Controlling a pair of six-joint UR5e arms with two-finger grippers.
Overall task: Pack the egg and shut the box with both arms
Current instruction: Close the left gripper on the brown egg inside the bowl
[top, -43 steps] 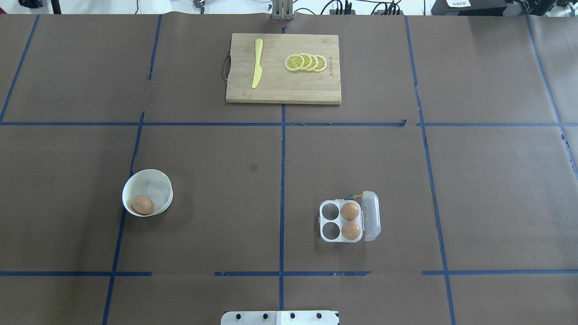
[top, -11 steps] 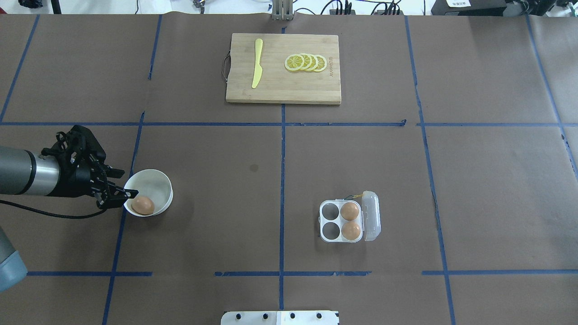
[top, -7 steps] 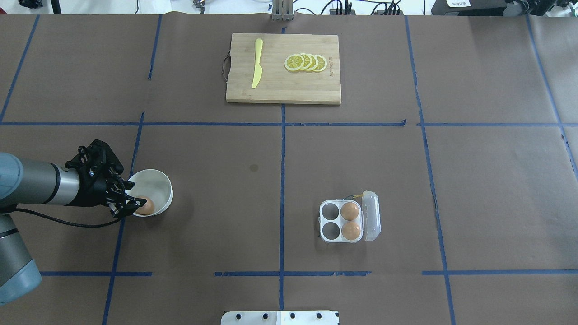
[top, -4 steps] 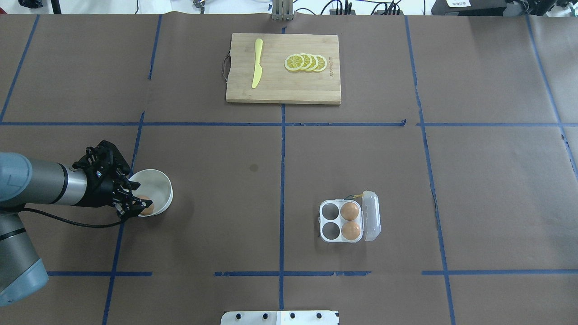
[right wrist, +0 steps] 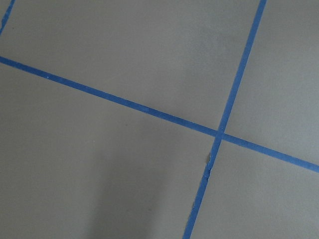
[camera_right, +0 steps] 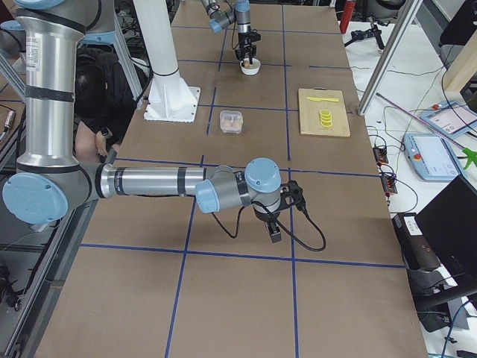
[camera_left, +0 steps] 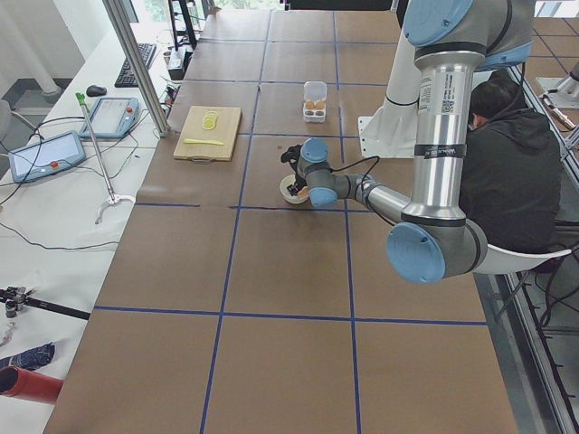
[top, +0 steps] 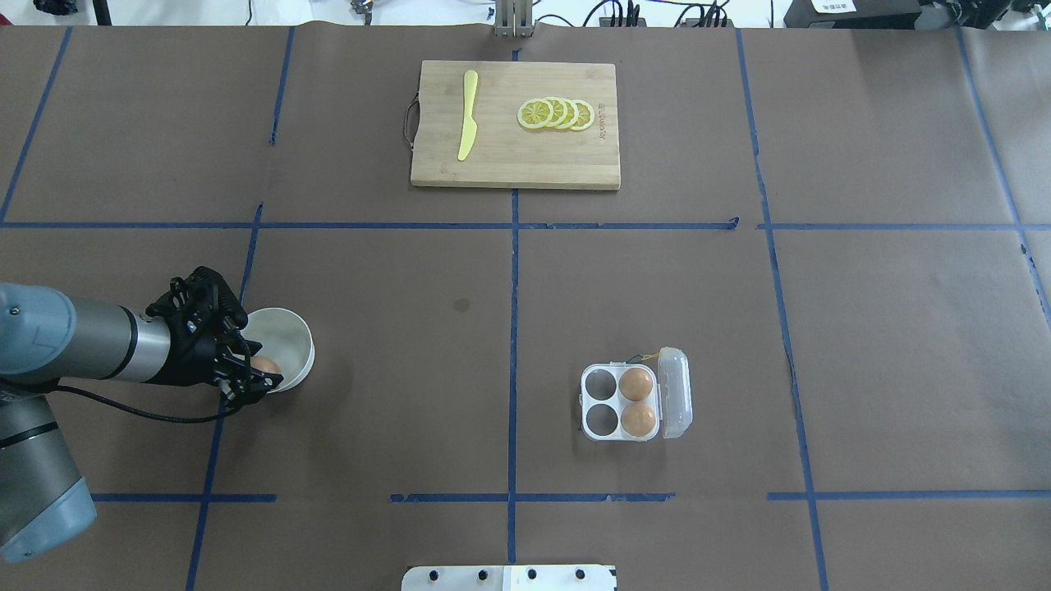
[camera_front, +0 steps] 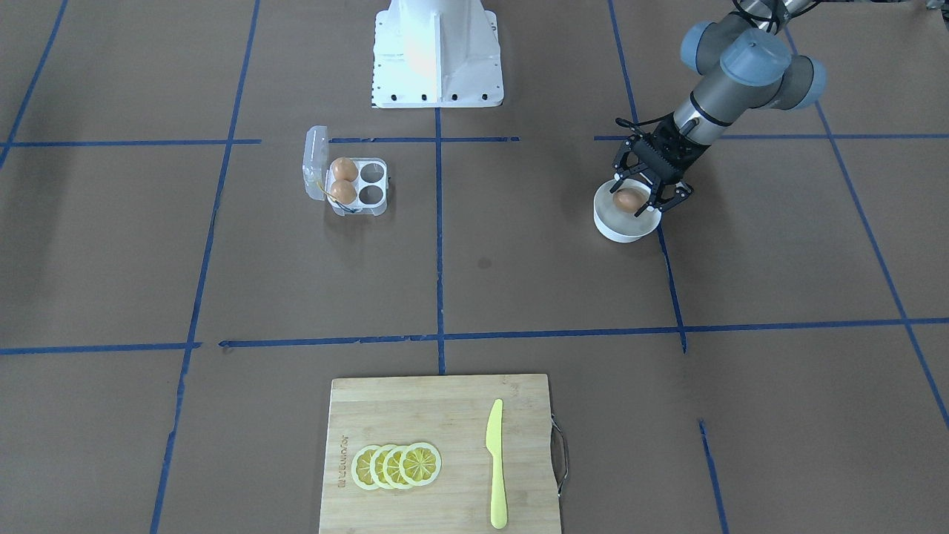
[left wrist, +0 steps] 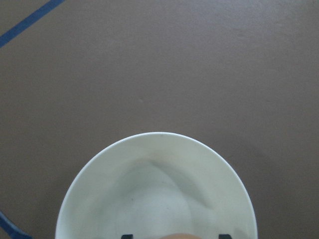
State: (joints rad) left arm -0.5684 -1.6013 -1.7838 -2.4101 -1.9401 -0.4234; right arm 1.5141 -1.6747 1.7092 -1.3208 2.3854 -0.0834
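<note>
Counter [top: 739, 328] is covered in brown paper with a blue tape grid. Side views show a lab room: white benches with tablets [camera_left: 41, 154] and cables, and a person in black [camera_left: 511, 172] seated by the white robot base [camera_front: 436, 52]. At the counter's far end from the robot is a wooden cutting board [top: 501, 164] with 4 lemon slices [top: 556, 114] and a yellow knife [top: 468, 115].

The egg [camera_front: 627, 199] lies in the white bowl [top: 300, 341] on the robot's left side of the counter. The left end effector [camera_front: 637, 194] is down at the bowl, angled in over the rim nearest the arm, with the egg between its 2 spread fingers. The left wrist view shows both fingertips [left wrist: 127, 236] at the bottom edge. The top of the egg sits between them with a gap on each side, so the end effector is released, not clamped.

The box [top: 602, 419] sits well apart from the bowl, on the robot's right of the centre tape line. Its lid [top: 675, 392] is hinged open on the side away from the bowl. 2 other eggs [top: 636, 384] fill the 2 cells next to the lid, and the 2 cells nearer the bowl are unfilled.

The right end effector [camera_right: 274, 227] hangs well above the counter, well apart from the box. It is seen only from the right side view. The right wrist view shows just paper and tape, so whether it is clenched or released cannot be told.
</note>
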